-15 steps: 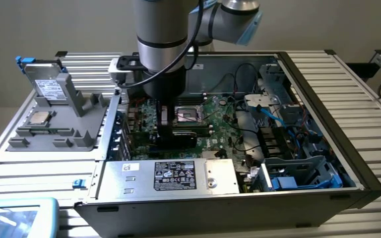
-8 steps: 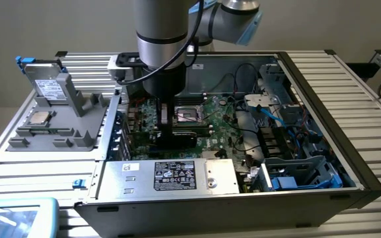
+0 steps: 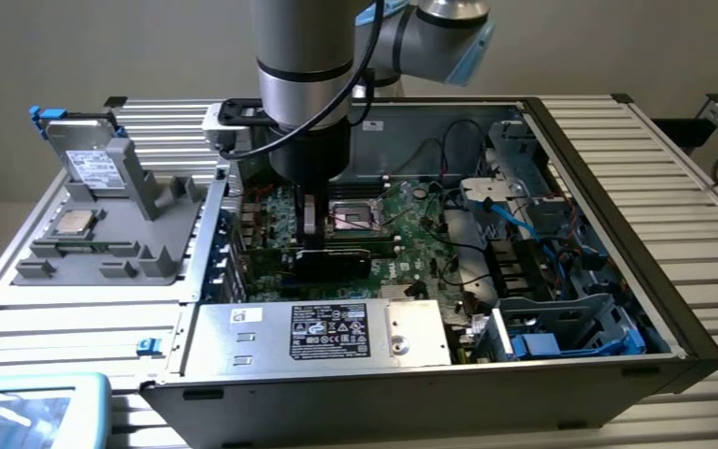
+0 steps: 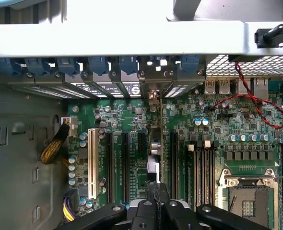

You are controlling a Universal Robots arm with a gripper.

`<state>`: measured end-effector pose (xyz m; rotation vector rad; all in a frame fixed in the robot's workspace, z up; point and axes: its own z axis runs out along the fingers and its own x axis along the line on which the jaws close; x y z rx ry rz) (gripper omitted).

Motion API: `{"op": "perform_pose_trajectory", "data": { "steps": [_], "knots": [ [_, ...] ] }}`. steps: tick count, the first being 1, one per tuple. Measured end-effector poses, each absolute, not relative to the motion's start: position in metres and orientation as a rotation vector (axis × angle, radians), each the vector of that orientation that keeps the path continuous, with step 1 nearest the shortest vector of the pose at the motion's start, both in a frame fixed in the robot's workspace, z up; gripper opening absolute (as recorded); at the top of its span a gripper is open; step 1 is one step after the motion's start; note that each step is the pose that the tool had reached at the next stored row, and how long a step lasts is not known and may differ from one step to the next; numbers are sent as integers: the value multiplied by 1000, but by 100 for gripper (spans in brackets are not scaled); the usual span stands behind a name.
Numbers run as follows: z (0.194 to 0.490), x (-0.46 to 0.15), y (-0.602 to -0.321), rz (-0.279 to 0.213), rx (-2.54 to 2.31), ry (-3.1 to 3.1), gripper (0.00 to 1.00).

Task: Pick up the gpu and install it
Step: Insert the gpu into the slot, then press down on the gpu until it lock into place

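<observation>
My gripper reaches down into the open computer case and is shut on the gpu. The card stands on edge with its black face toward the exterior camera, low over the green motherboard. In the wrist view the gpu appears edge-on as a thin strip. It runs from my black fingers to its silver bracket at the case's rear slot openings. The card lines up between the black expansion slots. I cannot tell whether it is seated in a slot.
Beside the card are the processor socket and memory slots. The grey power supply sits at the case's front, blue cables and a drive cage on the exterior view's right. A grey fixture outside holds a silver chip.
</observation>
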<state>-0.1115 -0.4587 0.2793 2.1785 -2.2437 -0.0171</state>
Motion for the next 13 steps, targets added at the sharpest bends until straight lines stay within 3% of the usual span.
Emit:
{"op": "perform_pose_trajectory", "data": {
  "steps": [13],
  "knots": [
    [279, -113, -459, -17, 2178, -2244, 12]
  ]
}}
